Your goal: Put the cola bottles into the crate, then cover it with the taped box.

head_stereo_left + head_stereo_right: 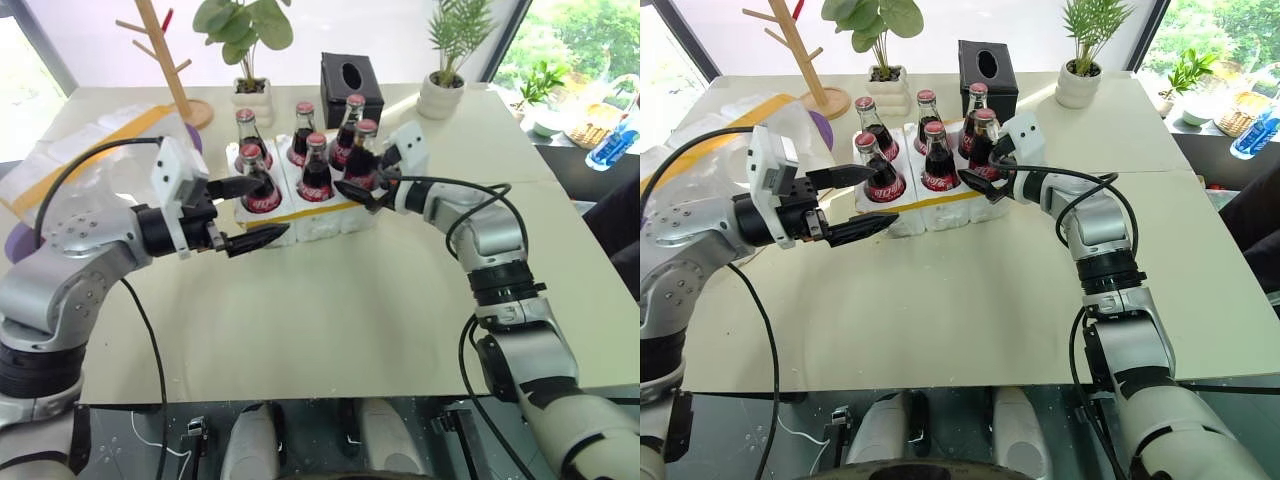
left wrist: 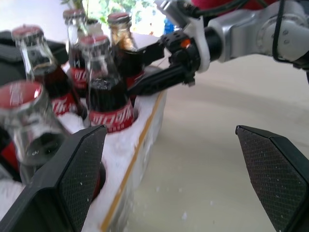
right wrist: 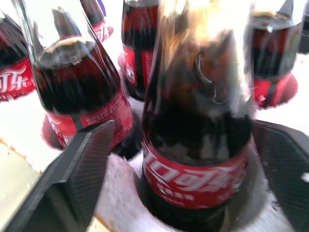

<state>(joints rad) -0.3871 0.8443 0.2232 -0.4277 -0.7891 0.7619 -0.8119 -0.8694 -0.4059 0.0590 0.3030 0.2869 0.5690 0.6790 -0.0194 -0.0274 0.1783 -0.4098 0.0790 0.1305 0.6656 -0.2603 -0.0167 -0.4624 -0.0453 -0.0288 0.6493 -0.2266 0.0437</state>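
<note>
Sunlit beige table (image 1: 330,320) carries the crate (image 1: 310,212) with all six cola bottles (image 1: 317,170) seated, the right gripper (image 1: 368,178) parted around its near corner bottle, seemingly just releasing, the left gripper (image 1: 247,214) wide beside it, the taped box (image 1: 75,150) waiting beyond.

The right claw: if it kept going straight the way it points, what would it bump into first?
Most likely the cola bottle standing in its well right between the right claw's two fingers. The claw is open around it, so the glass is the first thing ahead, with more bottles behind it in the crate.
</note>
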